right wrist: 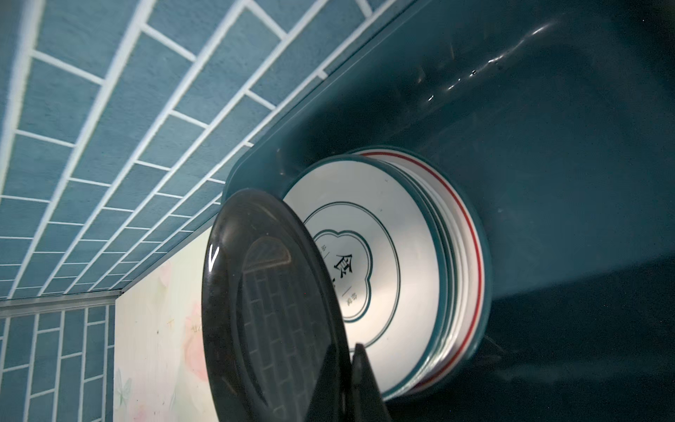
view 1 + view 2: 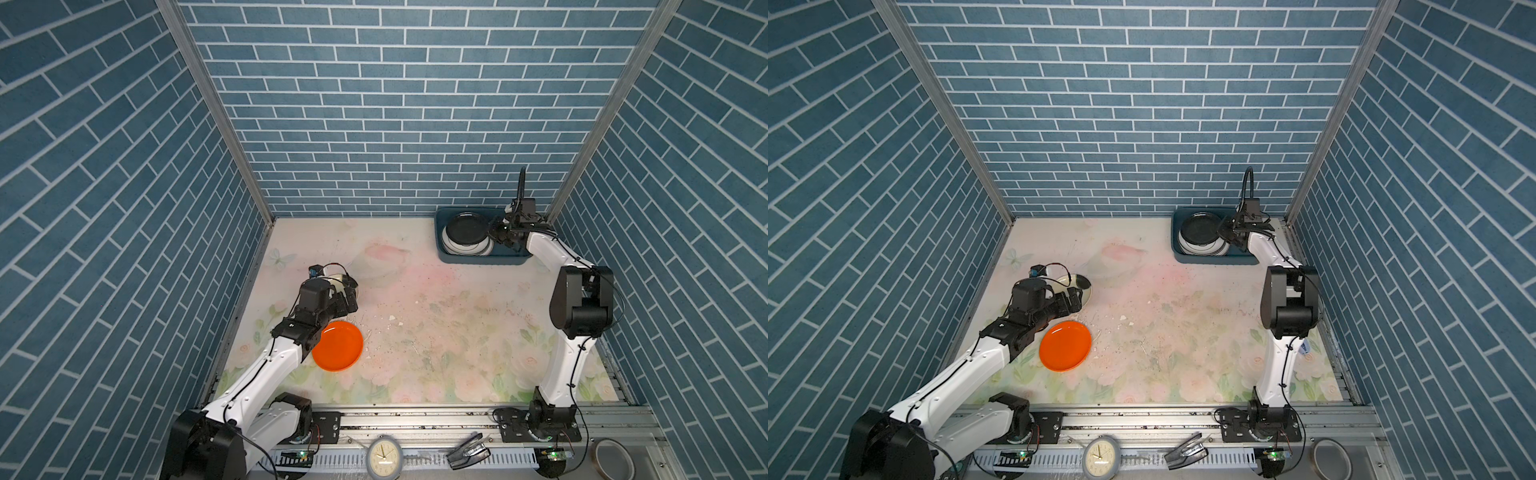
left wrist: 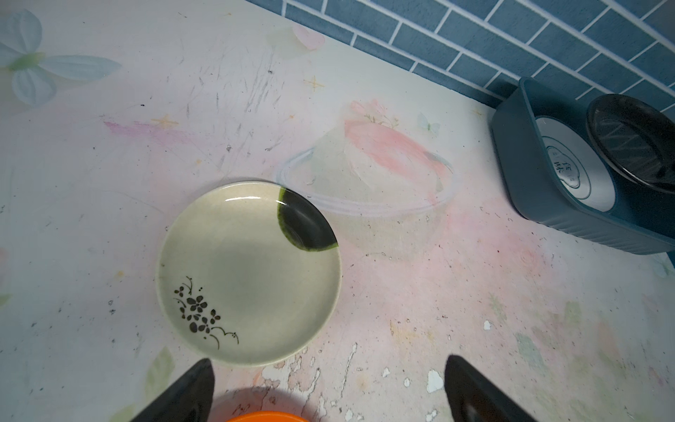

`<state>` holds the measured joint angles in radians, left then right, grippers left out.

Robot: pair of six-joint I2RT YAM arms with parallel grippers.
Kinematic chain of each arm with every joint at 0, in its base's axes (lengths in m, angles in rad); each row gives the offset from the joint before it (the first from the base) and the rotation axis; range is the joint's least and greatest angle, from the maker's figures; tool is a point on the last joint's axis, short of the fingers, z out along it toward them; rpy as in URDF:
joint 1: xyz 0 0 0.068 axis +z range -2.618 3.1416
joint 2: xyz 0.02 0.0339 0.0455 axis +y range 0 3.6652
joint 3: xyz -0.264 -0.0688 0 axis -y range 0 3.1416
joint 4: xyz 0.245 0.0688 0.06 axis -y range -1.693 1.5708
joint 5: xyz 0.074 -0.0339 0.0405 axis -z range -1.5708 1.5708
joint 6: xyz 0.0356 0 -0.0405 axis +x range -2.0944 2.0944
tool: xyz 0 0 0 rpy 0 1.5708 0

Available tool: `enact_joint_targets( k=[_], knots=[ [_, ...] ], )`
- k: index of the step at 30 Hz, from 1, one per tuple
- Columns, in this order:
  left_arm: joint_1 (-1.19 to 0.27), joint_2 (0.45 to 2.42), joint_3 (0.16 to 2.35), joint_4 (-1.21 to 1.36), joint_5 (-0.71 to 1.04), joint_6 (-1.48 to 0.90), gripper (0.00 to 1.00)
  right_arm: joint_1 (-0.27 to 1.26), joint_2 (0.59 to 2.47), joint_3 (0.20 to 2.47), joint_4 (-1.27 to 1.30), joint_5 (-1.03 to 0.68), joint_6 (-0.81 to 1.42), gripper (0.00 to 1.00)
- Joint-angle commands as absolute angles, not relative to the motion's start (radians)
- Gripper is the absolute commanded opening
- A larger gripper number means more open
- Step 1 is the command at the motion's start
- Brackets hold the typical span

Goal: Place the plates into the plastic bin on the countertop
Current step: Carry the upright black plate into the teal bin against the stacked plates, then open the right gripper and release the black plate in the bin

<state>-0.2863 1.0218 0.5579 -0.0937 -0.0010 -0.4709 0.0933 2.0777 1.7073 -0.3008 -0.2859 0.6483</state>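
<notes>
At the back right corner of the counter (image 2: 436, 316), the bin (image 2: 482, 261) holds a stack of white plates (image 1: 409, 255). Over that stack the right arm's jaws are clamped on the rim of a tilted black plate (image 2: 465, 227). Near the counter's left side, the left arm's jaws stand wide apart and empty above the surface, close to a cream plate (image 3: 248, 274) with black flowers. An orange plate (image 2: 337, 345) lies flat just beside that arm.
</notes>
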Motion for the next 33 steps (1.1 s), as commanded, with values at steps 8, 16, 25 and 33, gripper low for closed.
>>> enact_joint_targets(
  k=[8, 16, 25, 33],
  knots=[
    [-0.282, 1.026, 0.554, -0.109, -0.024, -0.446, 1.0, 0.09, 2.186, 1.886, -0.408, -0.316, 0.629, 0.0],
    [-0.281, 1.026, 0.555, -0.114, -0.034, -0.44, 1.0, 0.086, 2.265, 1.931, -0.421, -0.38, 0.629, 0.02],
    [-0.281, 1.035, 0.562, -0.126, -0.037, -0.436, 1.0, 0.079, 2.267, 2.009, -0.487, -0.431, 0.615, 0.44],
    [-0.282, 1.031, 0.56, -0.123, -0.04, -0.436, 1.0, 0.077, 2.115, 1.94, -0.545, -0.364, 0.544, 0.44]
  ],
)
